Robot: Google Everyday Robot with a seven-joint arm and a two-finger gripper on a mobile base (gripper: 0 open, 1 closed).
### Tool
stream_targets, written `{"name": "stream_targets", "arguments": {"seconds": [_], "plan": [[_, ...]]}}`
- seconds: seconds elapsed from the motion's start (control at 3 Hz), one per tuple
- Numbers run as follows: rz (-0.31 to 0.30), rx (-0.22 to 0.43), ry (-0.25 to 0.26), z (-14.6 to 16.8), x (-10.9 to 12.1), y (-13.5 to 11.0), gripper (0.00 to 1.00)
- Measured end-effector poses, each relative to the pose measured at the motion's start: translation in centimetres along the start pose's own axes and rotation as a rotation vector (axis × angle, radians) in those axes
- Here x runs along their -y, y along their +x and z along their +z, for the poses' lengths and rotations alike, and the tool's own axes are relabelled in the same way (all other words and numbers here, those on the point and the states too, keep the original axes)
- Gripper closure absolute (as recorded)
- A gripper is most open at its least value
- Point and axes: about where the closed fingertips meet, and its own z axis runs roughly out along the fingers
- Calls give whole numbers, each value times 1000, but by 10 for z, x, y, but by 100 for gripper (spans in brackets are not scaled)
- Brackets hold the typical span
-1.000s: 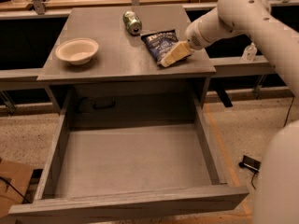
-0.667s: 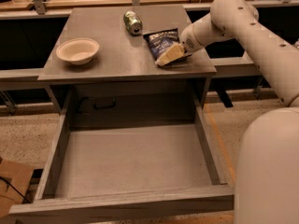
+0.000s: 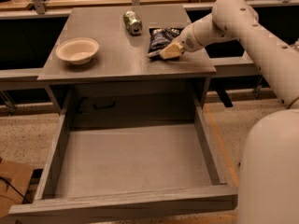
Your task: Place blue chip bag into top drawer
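The blue chip bag (image 3: 160, 38) lies on the grey tabletop, right of centre, next to the green can. My gripper (image 3: 170, 51) is at the bag's near right edge, touching or just over it, low on the table. The white arm reaches in from the right. The top drawer (image 3: 131, 160) is pulled wide open below the table, with a flat grey bottom and nothing in it. Its front board (image 3: 126, 206) is nearest the camera.
A green metal can (image 3: 132, 22) lies on its side at the back of the tabletop. A pale bowl (image 3: 77, 50) stands at the left. A grey panel with a dark handle (image 3: 103, 104) sits behind the drawer. My white base (image 3: 268, 171) fills the lower right.
The arm's upper part has swung left and nearer over the table's right side. The gripper has stayed at the bag's near edge, and the bag has turned and bunched up.
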Motion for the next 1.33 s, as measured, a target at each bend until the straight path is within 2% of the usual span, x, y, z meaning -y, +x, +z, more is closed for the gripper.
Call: {"name": "stream_targets", "arguments": {"seconds": [0.33,0.67,1.0,1.33], "plan": [[-90,15,-19,-35,-29,-10,88],[-191,-7,-60,-93,-85,-15,100],[-245,-40,-165,-163,-161,-1,100],[-236,-55,-178,-176,-167,7,100]]}}
